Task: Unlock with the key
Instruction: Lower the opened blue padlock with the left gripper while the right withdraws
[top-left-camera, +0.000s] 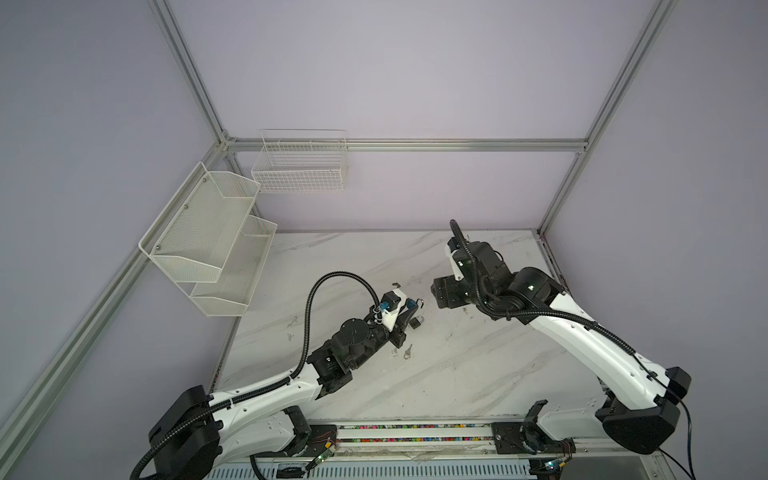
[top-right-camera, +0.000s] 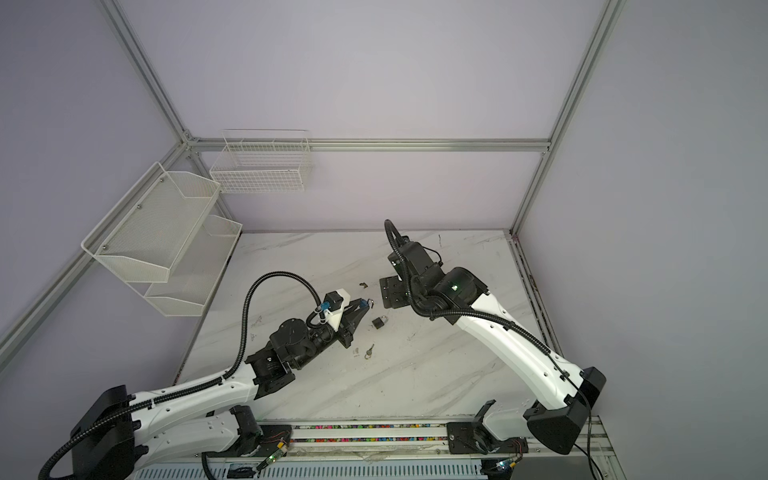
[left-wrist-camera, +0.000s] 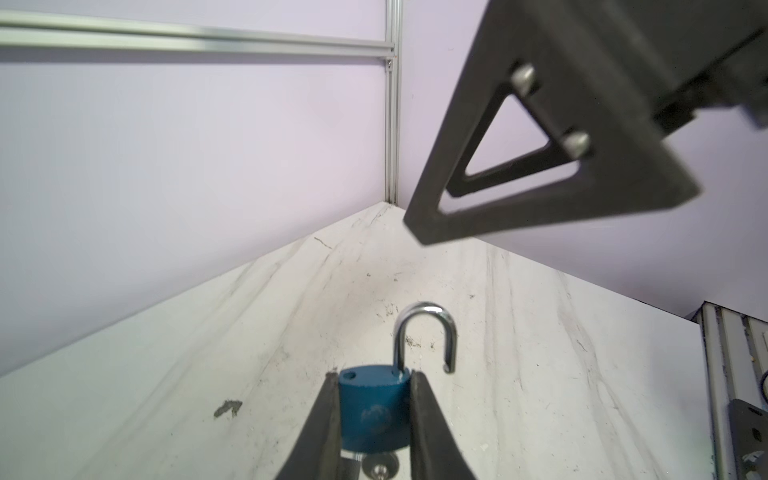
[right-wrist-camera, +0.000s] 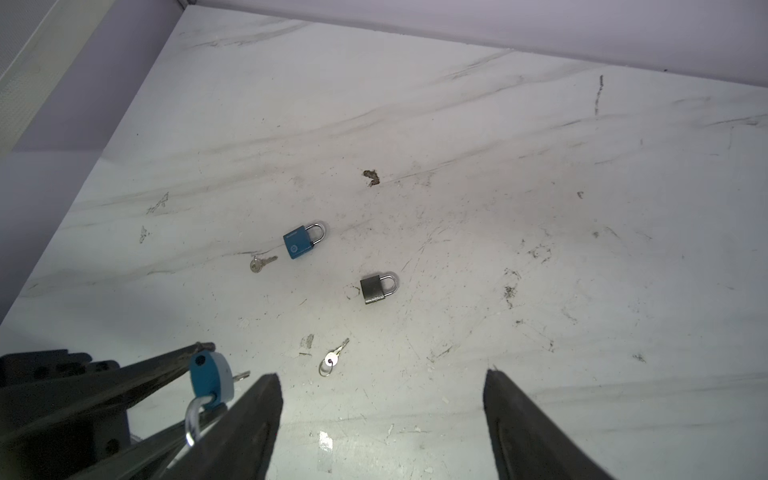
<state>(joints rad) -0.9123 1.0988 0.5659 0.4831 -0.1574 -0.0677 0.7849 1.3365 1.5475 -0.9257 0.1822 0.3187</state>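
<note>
Left gripper (left-wrist-camera: 374, 384) clamps the blue padlock (left-wrist-camera: 372, 411), key (right-wrist-camera: 241, 376) seated, shackle (top-left-camera: 421, 301) pointing to 2 o'clock in a top view, toward the nearby wide-open right gripper (right-wrist-camera: 380, 376).

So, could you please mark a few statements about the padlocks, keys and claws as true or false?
1. The left claw grips a blue metal padlock by its body. True.
2. That padlock's silver U-shaped shackle is closed. False: it stands open, with one end free.
3. The right claw holds a key. False: it is open and empty.
4. A grey metal padlock lies on the white marble-look table, its shackle closed. True.
5. No key lies on the table. False: a small silver key on a ring lies near the grey padlock.
</note>
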